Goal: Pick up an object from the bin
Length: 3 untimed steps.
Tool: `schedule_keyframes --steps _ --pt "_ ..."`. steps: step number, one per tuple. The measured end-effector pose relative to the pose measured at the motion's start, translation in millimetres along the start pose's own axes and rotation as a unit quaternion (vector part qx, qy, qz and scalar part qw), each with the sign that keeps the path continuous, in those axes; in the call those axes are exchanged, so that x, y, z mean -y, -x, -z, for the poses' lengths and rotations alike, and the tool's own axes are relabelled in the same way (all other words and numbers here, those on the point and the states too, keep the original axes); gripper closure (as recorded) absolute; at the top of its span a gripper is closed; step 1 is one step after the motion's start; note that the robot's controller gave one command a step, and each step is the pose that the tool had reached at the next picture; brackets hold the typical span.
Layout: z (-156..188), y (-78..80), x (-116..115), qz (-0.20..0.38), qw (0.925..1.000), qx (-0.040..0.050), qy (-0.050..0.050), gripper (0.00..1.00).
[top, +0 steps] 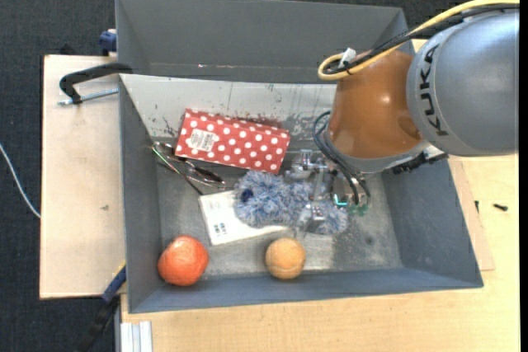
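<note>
Blue-grey fluffy tuft (pixel 268 202) lies on the middle of the floor of the grey metal bin (pixel 247 29), and we see the gripper (pixel 315 192) down at its right end. We cannot tell whether the claw is spread or closed. Behind the tuft lies a red cardboard box with white dots (pixel 235 141), with a white paper card (pixel 223 220) touching the tuft's left side. In front, apart from each other, sit an orange ball (pixel 183 260) and a smaller tan ball (pixel 285 257).
</note>
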<state>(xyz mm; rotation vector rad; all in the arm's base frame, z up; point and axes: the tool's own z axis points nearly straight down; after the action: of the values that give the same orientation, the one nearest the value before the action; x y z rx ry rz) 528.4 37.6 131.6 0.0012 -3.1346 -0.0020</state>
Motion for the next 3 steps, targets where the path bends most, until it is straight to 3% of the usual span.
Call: schedule_keyframes --steps 1,2,3 --pt "4 2.0 0 0.000 1.0000 0.0039 0.000 0.00" --pt "-41 14.2 16 -0.038 0.9993 0.0052 0.001 0.00" --pt "-60 27.3 20 -0.048 0.9988 0.0040 0.000 0.00"
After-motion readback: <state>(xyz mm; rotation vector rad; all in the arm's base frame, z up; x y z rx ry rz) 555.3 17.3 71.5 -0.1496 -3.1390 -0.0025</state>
